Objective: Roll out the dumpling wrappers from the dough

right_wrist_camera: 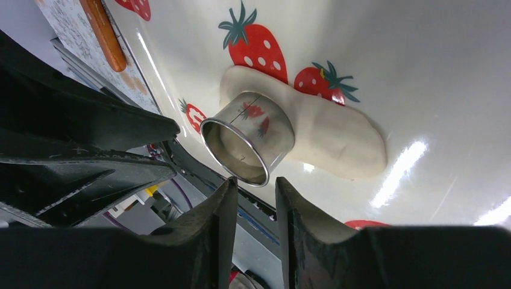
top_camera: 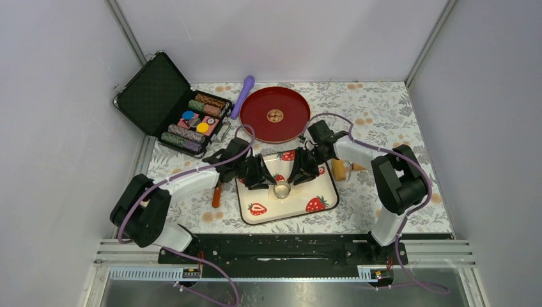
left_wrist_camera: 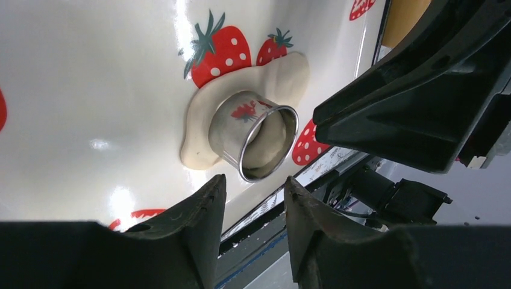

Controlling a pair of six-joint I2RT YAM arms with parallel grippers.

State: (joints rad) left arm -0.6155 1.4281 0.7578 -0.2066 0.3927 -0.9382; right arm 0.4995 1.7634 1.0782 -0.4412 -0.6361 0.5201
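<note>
Count: one piece of dough (right_wrist_camera: 337, 138), one metal ring cutter (top_camera: 281, 190), one strawberry-print tray (top_camera: 289, 208), one red round tray (top_camera: 259, 125), one purple roller (top_camera: 243, 96), one open black case of poker chips (top_camera: 167, 102), one orange-brown rod (top_camera: 217, 195) just beside the strawberry tray's left edge.

Surface: worktop (top_camera: 383, 109) under a floral cover, shut in by plain pale walls on three sides.

Dough: lies flat on the strawberry tray, rolled into an irregular elongated slab. In the wrist views its long axis runs past a pair of printed strawberries, its far edge touching them. The ring cutter stands upright on one end of the slab, with dough showing inside the ring. From above the slab is too hidden to give its heading.

Left tool (left_wrist_camera: 255, 180): fingers parted, nothing between them, tips near the ring cutter.

Right tool (right_wrist_camera: 256, 182): fingers parted by a narrower gap, nothing between them, facing the cutter from the opposite side.
</note>
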